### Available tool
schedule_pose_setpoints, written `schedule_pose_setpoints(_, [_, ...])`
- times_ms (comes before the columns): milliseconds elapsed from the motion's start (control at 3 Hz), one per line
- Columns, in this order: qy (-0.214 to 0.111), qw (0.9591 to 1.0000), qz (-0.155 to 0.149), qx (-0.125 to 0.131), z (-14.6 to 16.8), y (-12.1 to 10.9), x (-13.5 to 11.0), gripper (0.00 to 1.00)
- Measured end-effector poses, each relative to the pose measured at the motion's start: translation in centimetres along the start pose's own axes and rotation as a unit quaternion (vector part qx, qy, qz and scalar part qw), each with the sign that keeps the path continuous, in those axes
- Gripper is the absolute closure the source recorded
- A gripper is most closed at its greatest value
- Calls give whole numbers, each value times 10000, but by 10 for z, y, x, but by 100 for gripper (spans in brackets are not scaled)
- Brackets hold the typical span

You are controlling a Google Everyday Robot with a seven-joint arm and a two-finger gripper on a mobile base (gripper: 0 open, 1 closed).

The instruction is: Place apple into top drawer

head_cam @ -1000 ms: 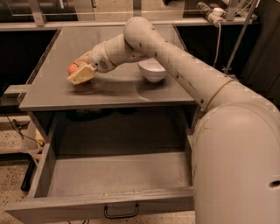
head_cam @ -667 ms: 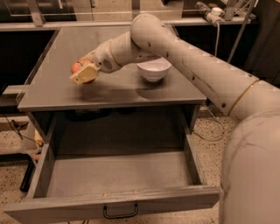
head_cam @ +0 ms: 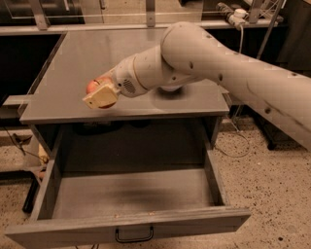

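Observation:
My gripper [head_cam: 99, 94] is shut on the red-orange apple [head_cam: 95, 86], which shows between the pale fingers [head_cam: 103, 97]. It holds the apple just above the front left part of the grey tabletop [head_cam: 87, 51], near the front edge. The top drawer [head_cam: 131, 194] is pulled wide open below and in front of the tabletop, with nothing in it; its front panel with the dark loop handle [head_cam: 134, 236] is at the bottom of the view. The white bowl is mostly hidden behind my arm [head_cam: 204, 53].
A speckled floor [head_cam: 272, 185] lies to the right of the drawer. Cables and a dark leg [head_cam: 29, 194] sit at the left of the cabinet. Metal rails [head_cam: 146, 9] run behind the tabletop.
My gripper has carried the apple toward the tabletop's front edge and closer to the open drawer. The arm now covers the white bowl.

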State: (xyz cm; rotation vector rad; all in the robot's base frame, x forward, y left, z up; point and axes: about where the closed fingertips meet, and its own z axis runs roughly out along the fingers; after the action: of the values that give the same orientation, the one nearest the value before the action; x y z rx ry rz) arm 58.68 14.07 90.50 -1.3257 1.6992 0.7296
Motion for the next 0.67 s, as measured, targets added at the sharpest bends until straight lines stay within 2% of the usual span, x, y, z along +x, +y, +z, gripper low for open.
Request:
schedule_pose_setpoints(333, [109, 9994, 187, 270, -28, 42, 6, 100])
schedule_pose_setpoints(667, [109, 9994, 188, 271, -28, 42, 6, 100])
